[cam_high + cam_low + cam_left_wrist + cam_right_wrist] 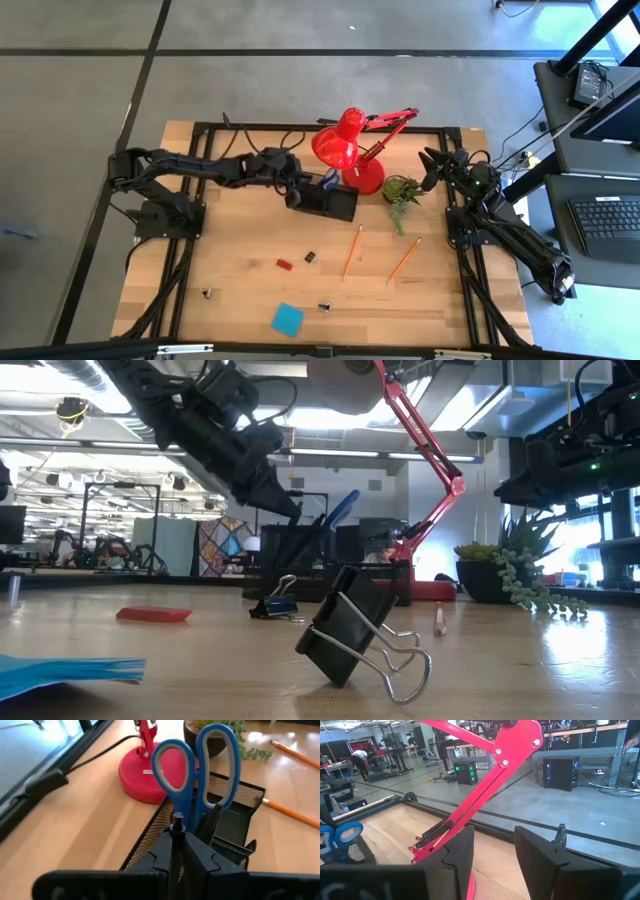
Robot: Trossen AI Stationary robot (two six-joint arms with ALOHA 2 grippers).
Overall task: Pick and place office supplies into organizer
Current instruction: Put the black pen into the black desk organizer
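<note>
While the left gripper (177, 851) is hanging over the organizer (325, 202), its fingers are pressing together on a dark pen (178, 822) whose capped end pokes out between them. We are seeing that grip only in the left wrist view; the high view is giving just the arm reaching toward three o'clock over the black tray. The same close view is showing the organizer's fine wire mesh walls and the blue-handled scissors (197, 767) standing in it, loops up, smooth plastic with grey lining. At twelve o'clock from the tray the red lamp (352, 150) is resting on its glossy round base, and at three o'clock sits the small green plant (400, 192).

We are finding the right gripper (492, 852) waiting at the table's three o'clock edge, its fingers spread and holding nothing.

On the pale wooden table (240, 260), two orange pencils (352, 251) are lying slanted at five o'clock from the organizer, the red eraser (284, 265) and a small black clip (310, 257) at six o'clock, the blue sticky-note pad (287, 319) farther that way. Only the low view is revealing a binder clip (355, 635) tilted on its wire handles.
</note>
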